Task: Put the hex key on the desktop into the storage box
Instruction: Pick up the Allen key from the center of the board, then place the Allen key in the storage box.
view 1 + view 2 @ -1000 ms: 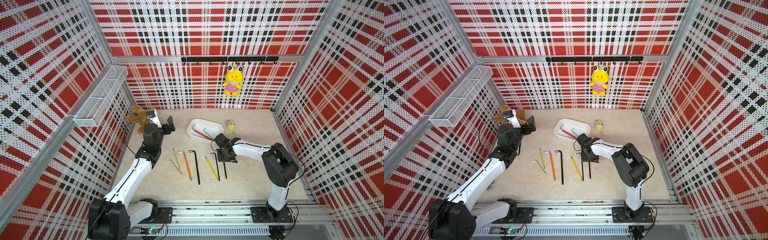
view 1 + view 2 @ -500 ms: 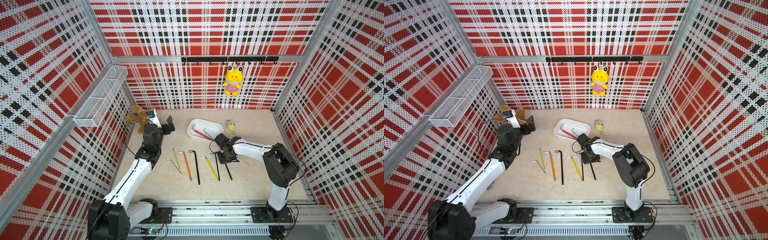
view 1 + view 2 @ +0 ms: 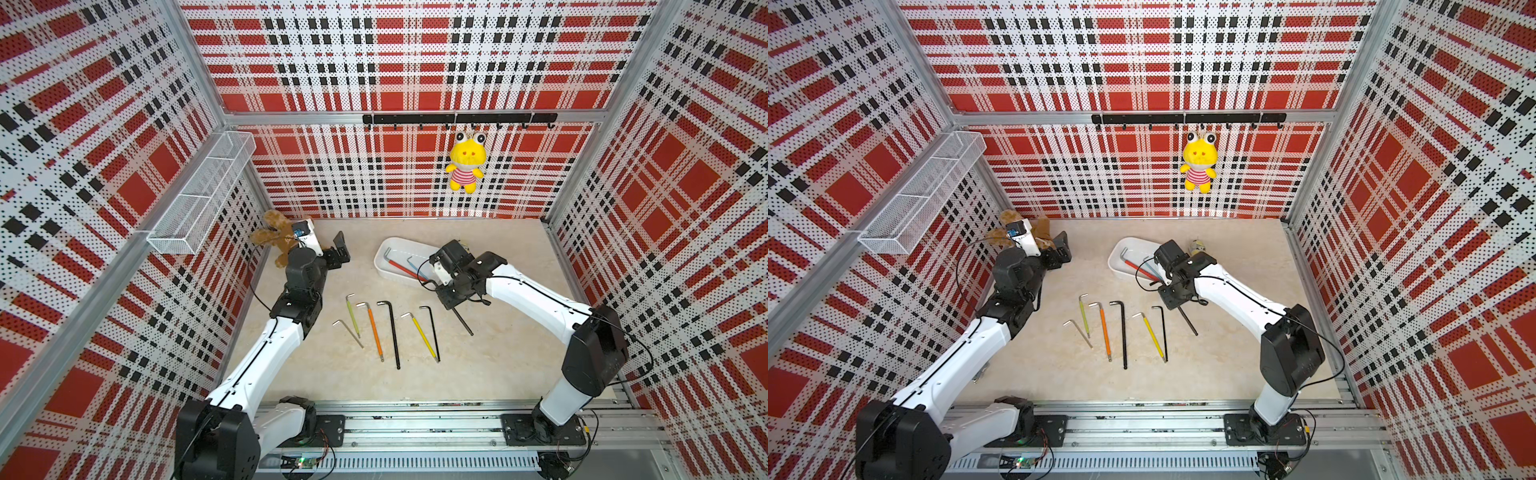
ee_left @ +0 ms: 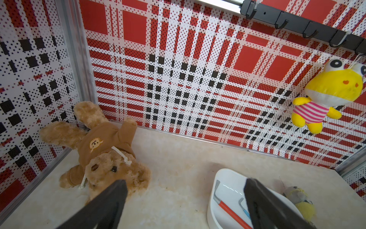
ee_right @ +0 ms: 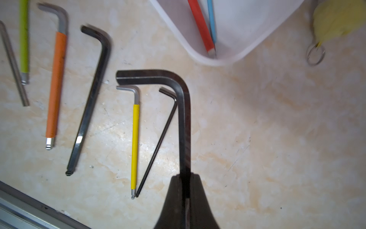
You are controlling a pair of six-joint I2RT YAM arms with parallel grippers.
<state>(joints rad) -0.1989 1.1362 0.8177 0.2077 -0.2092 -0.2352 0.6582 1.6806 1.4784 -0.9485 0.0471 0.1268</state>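
Firmly within right tool (image 5: 186, 177), black hex key (image 5: 183, 119), near storage box (image 5: 243, 33)

You have a black L-shaped hex key (image 5: 183, 119) clamped by its long arm, hanging clear of the cream desktop (image 3: 498, 353), near the open white storage box (image 3: 409, 240).

We see a smooth, faintly glossy, marbled desktop (image 5: 277, 119) marked with fine scratches. The storage box (image 4: 229, 178) looks like smooth, shiny white plastic. The black hex key (image 5: 183, 119) is dark metal with a dull sheen, while the orange-sleeved key (image 5: 56, 89) wears a matt coating. The teddy bear (image 4: 103, 142) is fuzzy plush cloth.
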